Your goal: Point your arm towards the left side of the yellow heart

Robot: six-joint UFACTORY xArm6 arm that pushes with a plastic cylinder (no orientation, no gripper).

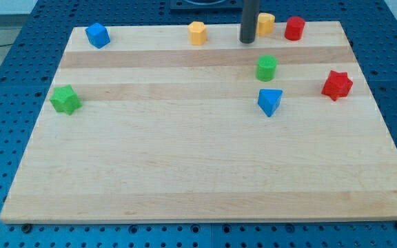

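My tip [247, 40] rests on the wooden board [185, 172] near the view's top edge, right of centre. A yellow block [267, 23], possibly the heart, sits just to the tip's right, and the rod hides its left edge. I cannot tell whether they touch. A second yellow block [197, 33], its shape unclear, lies well to the left of the tip.
A red cylinder [294, 28] stands right of the near yellow block. A green cylinder [266, 67] and a blue triangle [269, 101] lie below the tip. A red star [337, 85] is at right, a green star [65, 99] at left, a blue block [97, 34] at top left.
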